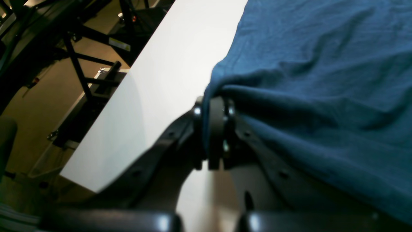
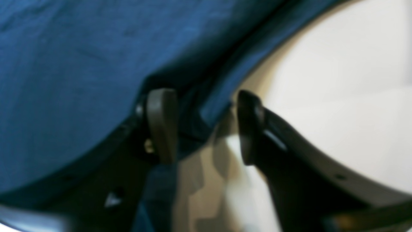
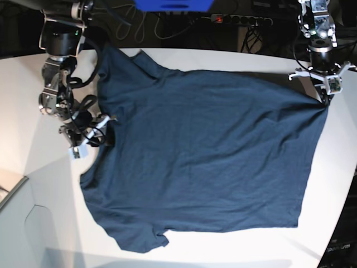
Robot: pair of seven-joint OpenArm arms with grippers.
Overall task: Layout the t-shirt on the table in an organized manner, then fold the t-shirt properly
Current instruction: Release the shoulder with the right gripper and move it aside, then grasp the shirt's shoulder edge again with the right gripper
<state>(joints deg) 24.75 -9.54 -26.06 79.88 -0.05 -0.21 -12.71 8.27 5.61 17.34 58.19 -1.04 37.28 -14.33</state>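
The dark navy t-shirt [image 3: 206, 151] lies spread across the white table [image 3: 234, 61], sleeves and neck toward the left of the base view and hem toward the right. My left gripper [image 1: 214, 106] is shut on a far hem corner, seen in the base view at the right [image 3: 326, 99]. My right gripper [image 2: 206, 124] stands open at the shirt's left edge [image 3: 103, 131]. A fold of that edge hangs between its two fingers [image 2: 162, 122], which are apart. The right wrist view is blurred.
A power strip [image 3: 240, 19] and cables lie behind the table's far edge, beside a blue object [image 3: 173, 5]. The table's curved front-left edge [image 3: 33, 206] drops to a lower surface. Dark metal frames [image 1: 80, 64] stand beyond the table edge in the left wrist view.
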